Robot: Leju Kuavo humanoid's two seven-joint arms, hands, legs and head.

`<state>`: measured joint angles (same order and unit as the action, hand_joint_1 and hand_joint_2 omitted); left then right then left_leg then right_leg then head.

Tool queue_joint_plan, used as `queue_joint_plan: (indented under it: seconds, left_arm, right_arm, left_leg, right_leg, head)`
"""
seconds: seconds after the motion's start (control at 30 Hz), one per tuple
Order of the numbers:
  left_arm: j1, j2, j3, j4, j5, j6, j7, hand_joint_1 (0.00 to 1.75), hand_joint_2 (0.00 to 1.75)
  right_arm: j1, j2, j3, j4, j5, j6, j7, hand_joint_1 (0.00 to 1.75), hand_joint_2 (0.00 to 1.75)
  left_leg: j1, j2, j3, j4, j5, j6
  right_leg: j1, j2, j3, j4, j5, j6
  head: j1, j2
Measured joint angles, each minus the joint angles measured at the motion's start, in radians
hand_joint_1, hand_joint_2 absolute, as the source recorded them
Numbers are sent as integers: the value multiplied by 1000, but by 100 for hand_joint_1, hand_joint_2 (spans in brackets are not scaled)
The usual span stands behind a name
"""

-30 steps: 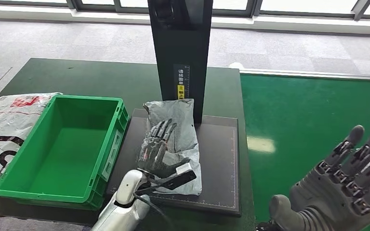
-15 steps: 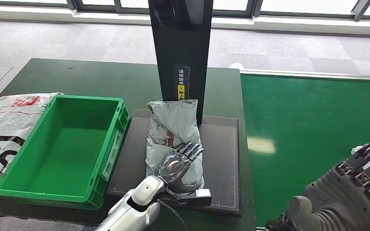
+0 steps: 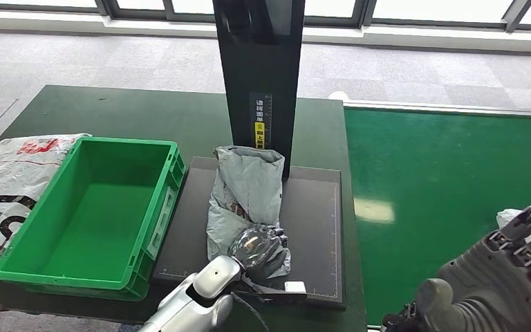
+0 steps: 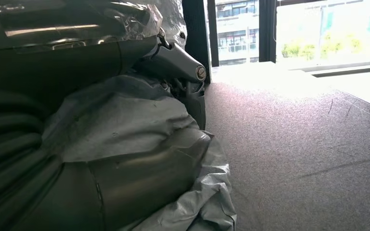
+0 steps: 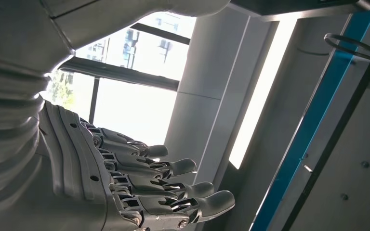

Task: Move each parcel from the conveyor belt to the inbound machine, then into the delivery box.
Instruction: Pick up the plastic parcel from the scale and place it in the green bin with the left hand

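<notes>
Since a second earlier the left hand (image 3: 259,249) had pulled back from lying flat on the grey parcel (image 3: 249,197) to its near end, fingers now curled around the bunched plastic, gripping it. Parcel lay lengthwise on the inbound machine's dark platform (image 3: 314,228), far end against the black scanner column (image 3: 259,69). Green delivery box (image 3: 86,214) stood just beside the platform on the bench (image 3: 145,114), holding nothing. Right hand (image 3: 505,277) hung above the green conveyor belt (image 3: 442,180), fingers loosely spread, holding nothing. A white printed bag (image 3: 7,180) lay to the left of the box
</notes>
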<state>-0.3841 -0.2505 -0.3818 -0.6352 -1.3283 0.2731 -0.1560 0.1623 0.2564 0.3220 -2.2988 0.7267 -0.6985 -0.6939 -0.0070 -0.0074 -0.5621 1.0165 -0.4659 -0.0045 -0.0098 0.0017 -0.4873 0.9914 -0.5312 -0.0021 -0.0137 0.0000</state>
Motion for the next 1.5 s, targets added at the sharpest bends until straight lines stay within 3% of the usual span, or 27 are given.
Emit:
queue_joint_plan:
  seconds: [0.5,0.57,0.67,0.77,0.83,1.0,1.27,1.33,1.43,1.5]
  left_arm:
    - [-7,1,-1,4,-3,-25,26,175,175]
    - [-2,3,-1,-6,-5,30,47,175,175]
    - [33,16,7,-77,8,216,63,175,175]
    - [89,27,34,-261,76,385,3,175,175]
    - [128,25,66,-415,133,422,-63,175,175]
    - [186,19,122,-646,167,428,-109,175,175]
    - [225,17,150,-779,173,428,-120,175,175]
    - [236,5,168,-802,203,428,-190,175,175]
    - [256,-25,237,-849,293,428,-367,175,175]
    - [265,-32,276,-875,337,428,-417,175,175]
  right_arm:
    - [-39,0,0,2,-12,1,0,0,175]
    - [-41,0,0,3,-12,1,0,0,175]
    - [-42,0,0,4,-7,1,0,0,175]
    - [-42,0,1,4,6,1,0,0,175]
    - [-41,0,2,3,13,1,-1,0,175]
    - [-41,0,3,0,18,1,-1,0,175]
    - [-41,0,3,-1,18,1,-1,0,175]
    - [-41,0,4,-2,18,1,-1,0,175]
    - [-39,0,6,-4,18,1,-1,0,175]
    - [-38,0,8,-5,18,1,-1,0,175]
  left_leg:
    - [0,0,0,0,0,0]
    - [0,0,-1,0,0,0]
    - [0,1,-2,0,1,0]
    - [0,-1,-4,0,1,0]
    - [0,0,-5,0,1,0]
    - [0,0,-7,0,1,0]
    - [0,0,-7,0,1,0]
    - [0,0,-8,0,1,0]
    - [0,0,-8,0,1,0]
    - [0,1,-8,0,1,0]
  right_leg:
    - [0,0,0,0,0,0]
    - [0,0,0,0,0,0]
    - [0,0,-2,1,0,0]
    - [0,0,-4,1,0,-1]
    - [0,0,-5,1,0,-1]
    - [0,0,-8,1,0,-1]
    - [0,0,-8,1,0,-1]
    - [0,0,-8,1,0,-1]
    - [0,1,-8,1,0,-1]
    - [0,1,-8,1,0,-1]
  head:
    - [0,0]
    - [0,0]
    - [0,0]
    - [0,0]
    - [0,0]
    - [0,0]
    - [0,0]
    - [0,0]
    - [0,0]
    - [0,0]
